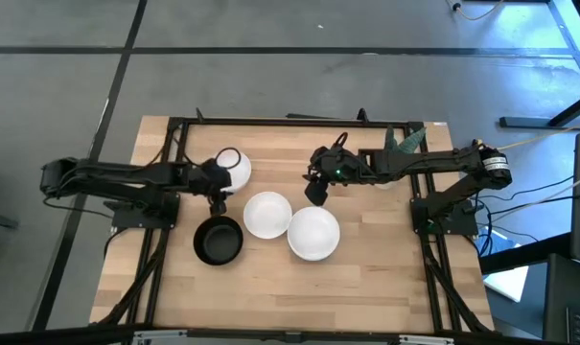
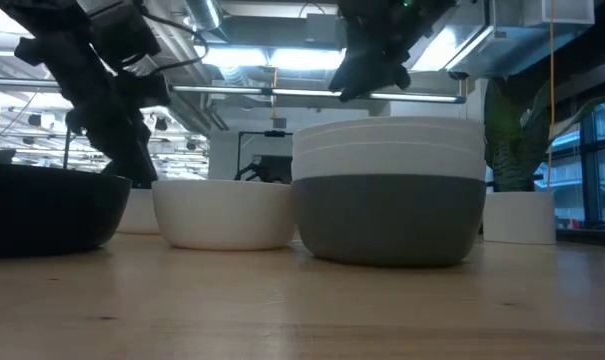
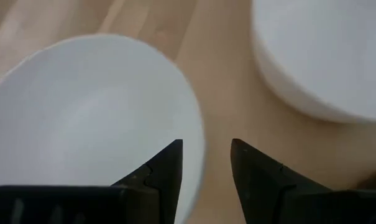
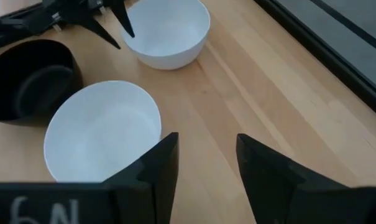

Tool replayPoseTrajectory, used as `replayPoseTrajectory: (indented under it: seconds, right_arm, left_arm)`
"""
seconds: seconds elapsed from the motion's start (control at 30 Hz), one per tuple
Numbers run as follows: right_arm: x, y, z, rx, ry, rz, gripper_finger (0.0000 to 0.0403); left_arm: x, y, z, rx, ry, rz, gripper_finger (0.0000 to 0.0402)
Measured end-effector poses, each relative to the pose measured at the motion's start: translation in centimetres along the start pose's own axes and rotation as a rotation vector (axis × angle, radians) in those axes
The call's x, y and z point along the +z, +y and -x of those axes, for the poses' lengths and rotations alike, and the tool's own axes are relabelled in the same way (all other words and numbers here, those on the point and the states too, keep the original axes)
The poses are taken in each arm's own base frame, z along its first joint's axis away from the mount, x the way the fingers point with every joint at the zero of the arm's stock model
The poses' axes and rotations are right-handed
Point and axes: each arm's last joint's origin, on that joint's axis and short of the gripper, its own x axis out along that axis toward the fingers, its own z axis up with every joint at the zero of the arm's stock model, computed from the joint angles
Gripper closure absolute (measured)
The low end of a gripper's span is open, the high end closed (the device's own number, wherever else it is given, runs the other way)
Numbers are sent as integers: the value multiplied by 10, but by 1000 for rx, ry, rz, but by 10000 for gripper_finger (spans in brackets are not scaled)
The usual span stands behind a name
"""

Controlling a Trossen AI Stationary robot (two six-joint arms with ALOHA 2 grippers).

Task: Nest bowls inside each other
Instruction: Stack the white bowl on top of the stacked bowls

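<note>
Four groups of bowls rest on the wooden table: a white bowl point(image 1: 237, 171), a black bowl point(image 1: 218, 241), a second white bowl point(image 1: 267, 215), and a stack point(image 1: 313, 233) of white bowls nested in a dark grey one point(image 2: 387, 215). My left gripper point(image 3: 206, 146) is open. Its fingers stand on either side of the first white bowl's rim point(image 3: 197, 134), one over the inside and one outside, on the bowl's near side point(image 4: 133, 28). My right gripper point(image 4: 206, 140) is open and hovers high above the table point(image 2: 357, 85), just beyond the stack.
A small white pot point(image 2: 517, 215) with a green plant point(image 1: 409, 139) stands under the right arm near the table's far right. The black frame rails point(image 1: 179, 129) run along the far and side edges. Bare wood lies along the near edge point(image 1: 290, 297).
</note>
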Motion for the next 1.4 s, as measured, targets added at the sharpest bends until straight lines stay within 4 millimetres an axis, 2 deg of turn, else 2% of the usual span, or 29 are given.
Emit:
replayPoseTrajectory:
  seconds: [0.43, 0.53, 0.73, 0.9, 1.07, 1.23, 1.4]
  right_arm:
    - [-1, 0, 0, -3, 7, -2, 241]
    - [-1, 0, 0, -3, 7, -2, 241]
    - [-1, 0, 0, -4, 10, 0, 241]
    - [-2, -3, 3, -56, 9, 13, 241]
    - [-1, -10, 23, -111, -4, 14, 241]
    - [5, -17, 56, -136, -82, 11, 241]
    - [1, -23, 92, -202, -127, 21, 241]
  left_arm:
    - [-6, -2, -21, 72, 127, 15, 278]
    - [-6, -2, -22, 72, 132, 14, 303]
    - [-6, -2, -22, 62, 132, 21, 390]
    - [-2, -3, -22, 52, 91, 32, 397]
    - [18, -3, -13, 38, 23, 22, 398]
    - [46, -4, 1, -10, -65, -20, 399]
    - [71, -7, 17, -65, -150, -45, 400]
